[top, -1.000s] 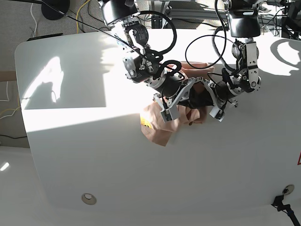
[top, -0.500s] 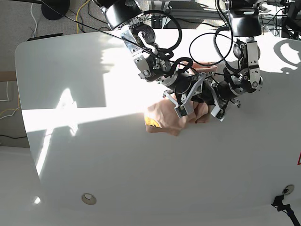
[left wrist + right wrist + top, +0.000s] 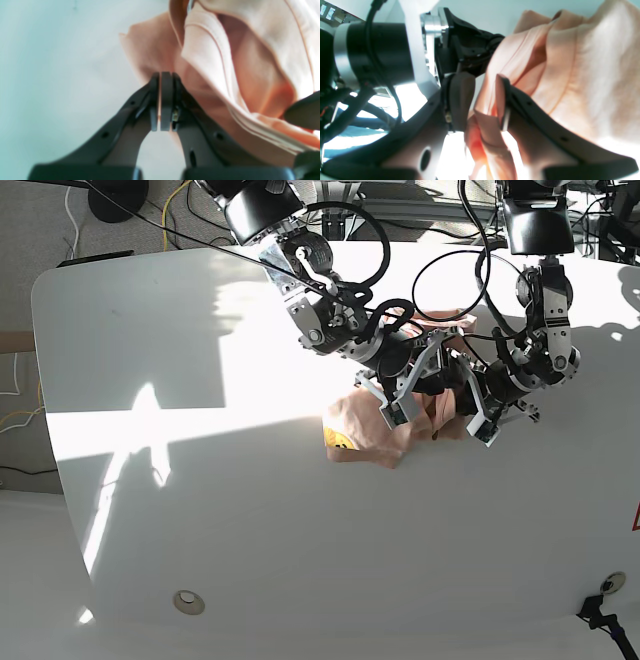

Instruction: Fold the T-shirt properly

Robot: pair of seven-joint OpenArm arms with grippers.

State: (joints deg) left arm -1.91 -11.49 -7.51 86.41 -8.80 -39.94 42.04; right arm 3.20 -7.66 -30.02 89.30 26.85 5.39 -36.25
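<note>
The salmon-pink T-shirt (image 3: 368, 432) lies bunched on the white table (image 3: 200, 510) under both arms, a small yellow mark (image 3: 340, 442) showing at its left end. In the left wrist view my left gripper (image 3: 163, 74) is shut, with a thin fold of the T-shirt (image 3: 250, 50) pinched at its fingertips. My right gripper (image 3: 482, 82) stands open, and a loose hem of the T-shirt (image 3: 570, 62) hangs between its two fingers, close to the left arm's wrist. In the base view the right gripper (image 3: 405, 395) and the left gripper (image 3: 465, 405) meet over the cloth's right part.
A round metal insert (image 3: 189, 602) sits near the table's front edge. Cables and stands (image 3: 340, 210) crowd the far edge behind the arms. Bright sunlight bands cross the table's left half.
Both arms have shifted to the right, dragging the bunched T-shirt with them. The right gripper's fingers have spread apart, while the left stayed shut.
</note>
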